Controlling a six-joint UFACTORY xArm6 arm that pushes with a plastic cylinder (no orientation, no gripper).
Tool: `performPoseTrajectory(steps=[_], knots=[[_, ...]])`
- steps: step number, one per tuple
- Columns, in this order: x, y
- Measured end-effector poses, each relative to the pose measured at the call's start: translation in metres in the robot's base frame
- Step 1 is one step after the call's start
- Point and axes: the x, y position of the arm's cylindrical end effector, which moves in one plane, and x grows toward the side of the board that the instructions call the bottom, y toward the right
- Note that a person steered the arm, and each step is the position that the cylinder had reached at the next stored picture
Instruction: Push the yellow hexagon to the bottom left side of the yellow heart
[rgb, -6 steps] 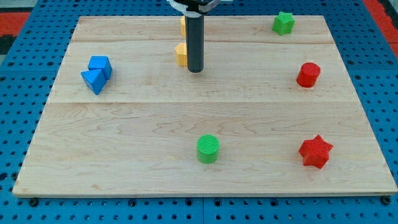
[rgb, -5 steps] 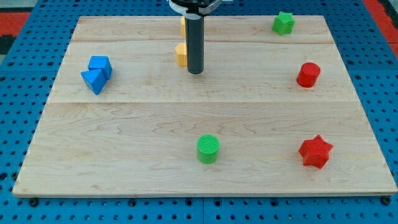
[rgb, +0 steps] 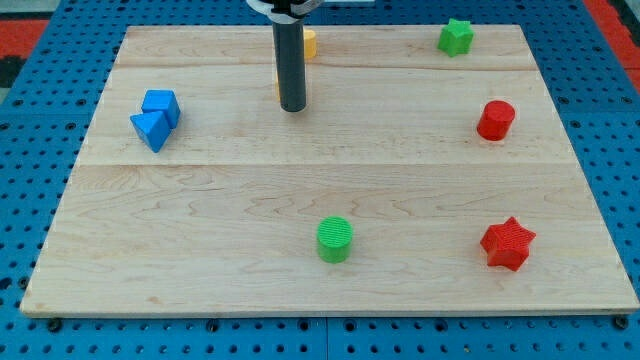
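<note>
My tip (rgb: 292, 108) rests on the board in the upper middle of the view. The rod stands in front of the yellow hexagon (rgb: 279, 86), so only a thin yellow sliver shows at the rod's left edge. The yellow heart (rgb: 309, 43) lies near the board's top edge and peeks out on the rod's right side, above and slightly right of the tip. I cannot tell whether the tip touches the hexagon.
A blue cube (rgb: 160, 103) and a blue triangle (rgb: 150, 130) touch at the left. A green star (rgb: 456, 36) is at the top right, with a red cylinder (rgb: 495, 120) below it. A red star (rgb: 507, 243) is at the bottom right. A green cylinder (rgb: 335, 239) is at the bottom middle.
The rod has moved left, from the hexagon's right side to in front of it. The hexagon is now mostly hidden, and the heart now shows on the rod's right.
</note>
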Motion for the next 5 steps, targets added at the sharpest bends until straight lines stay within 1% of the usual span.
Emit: performPoseTrajectory(steps=[2,4,5], knots=[[-0.019,-0.004],[-0.054,-0.004],[-0.064,-0.004]])
